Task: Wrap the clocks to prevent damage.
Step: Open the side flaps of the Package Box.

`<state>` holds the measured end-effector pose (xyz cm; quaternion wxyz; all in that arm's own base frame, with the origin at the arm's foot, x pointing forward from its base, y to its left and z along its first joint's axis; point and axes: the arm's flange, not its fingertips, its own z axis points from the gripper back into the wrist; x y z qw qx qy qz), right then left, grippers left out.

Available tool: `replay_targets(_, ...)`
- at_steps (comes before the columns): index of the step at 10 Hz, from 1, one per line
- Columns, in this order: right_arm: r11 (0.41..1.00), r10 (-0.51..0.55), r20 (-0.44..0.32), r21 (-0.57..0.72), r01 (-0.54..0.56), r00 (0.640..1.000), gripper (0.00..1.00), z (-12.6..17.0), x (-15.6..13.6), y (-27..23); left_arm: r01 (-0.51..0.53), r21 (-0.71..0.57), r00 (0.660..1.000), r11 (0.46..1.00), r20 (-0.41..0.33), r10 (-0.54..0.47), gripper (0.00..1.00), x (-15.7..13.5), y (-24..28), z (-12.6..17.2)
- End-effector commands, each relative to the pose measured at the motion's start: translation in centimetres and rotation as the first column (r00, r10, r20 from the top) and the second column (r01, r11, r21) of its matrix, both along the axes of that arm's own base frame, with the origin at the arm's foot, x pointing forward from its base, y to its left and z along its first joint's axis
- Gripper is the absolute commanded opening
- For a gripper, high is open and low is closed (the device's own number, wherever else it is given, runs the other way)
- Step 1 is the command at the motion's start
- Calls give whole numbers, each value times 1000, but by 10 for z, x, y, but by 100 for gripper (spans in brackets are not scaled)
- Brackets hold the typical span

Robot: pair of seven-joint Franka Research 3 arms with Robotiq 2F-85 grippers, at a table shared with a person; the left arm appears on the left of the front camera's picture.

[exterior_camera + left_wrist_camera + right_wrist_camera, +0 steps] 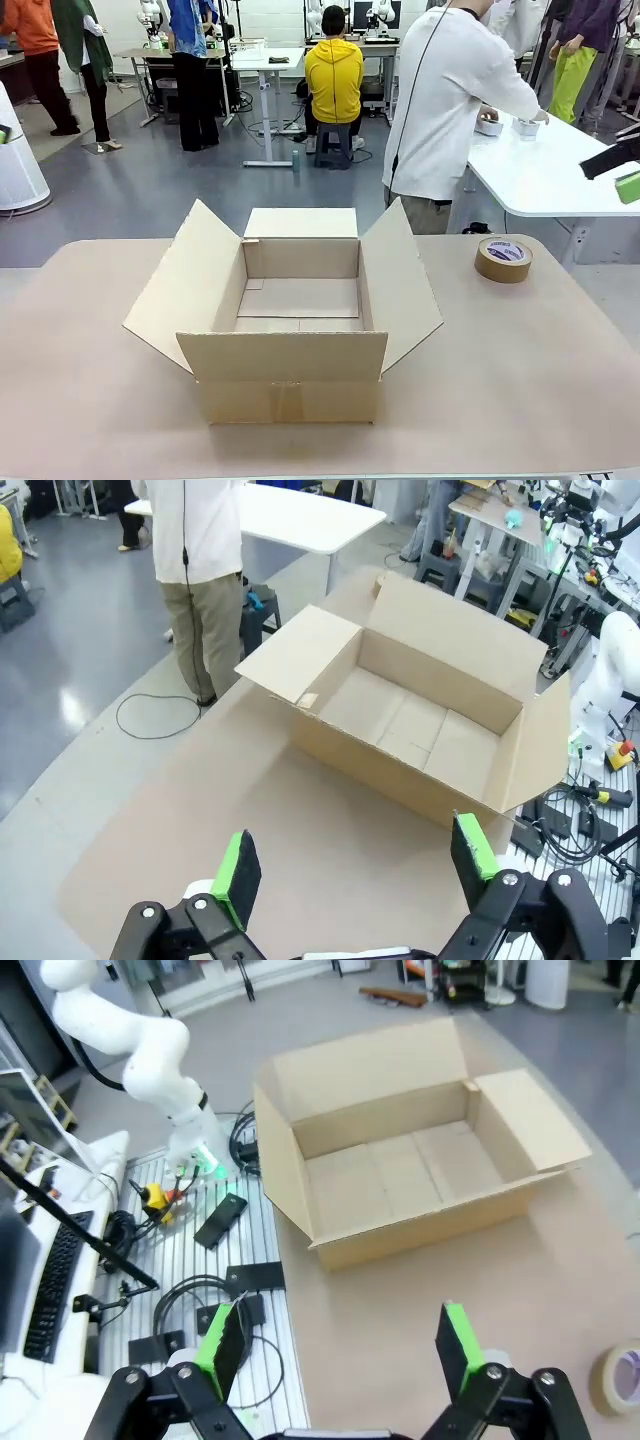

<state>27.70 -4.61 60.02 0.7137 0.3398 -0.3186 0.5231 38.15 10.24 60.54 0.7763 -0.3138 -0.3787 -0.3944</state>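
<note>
The clocks cannot be placed with certainty. Two small whitish items are being handled by a person at a white table beyond the far right corner of the work surface, and whether these are the clocks, or are wrapped, is too small to tell. Nothing resembling a wrapped bundle is seen on the tan table itself. At its centre a brown cardboard box is set upright with all four flaps folded outward. Its bare floor is exposed and nothing is held inside it. A tape roll is laid flat to the far right of the box, well apart from it. The left gripper is held above the table short of the box, with its green pads spread wide and nothing between them. The right gripper is likewise held with its pads wide apart and empty, over the table edge on the other side of the box. The task is judged to be at its very start: the wrapping is apparently being prepared by the person, and no object has been brought within reach. The next move is judged to call for a wrapped bundle to be handed over or set down, then taken gently and lowered into the box.
</note>
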Motion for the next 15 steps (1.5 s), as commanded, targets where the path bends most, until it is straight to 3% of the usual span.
replay_targets(1, 999, 28, 53, 37, -30, 998, 100, 3, -9, -4, 34, -53, 999, 998, 41, -32, 100, -9, 8, 12)
replay_targets(6, 995, 5, 92, 98, -14, 996, 100, 12, -31, -29, 43, -44, 999, 998, 5, -43, 100, -15, 4, 12)
replay_targets(8, 996, -9, 67, 94, 3, 998, 100, 7, -28, -29, 77, -37, 997, 996, -6, -77, 100, -16, 3, 12)
replay_targets(13, 998, -28, 58, 66, 24, 998, 100, 8, -32, -31, 41, -14, 999, 999, -25, -41, 100, -16, 2, 14)
replay_targets(14, 1000, 12, 70, 27, -14, 997, 41, 9, -36, -21, 74, 5, 997, 997, -4, -74, 40, -23, -4, 18)
replay_targets(15, 999, 16, 73, 31, -18, 997, 40, 12, -40, -18, 93, 5, 996, 996, 1, -93, 40, -26, -3, 22)
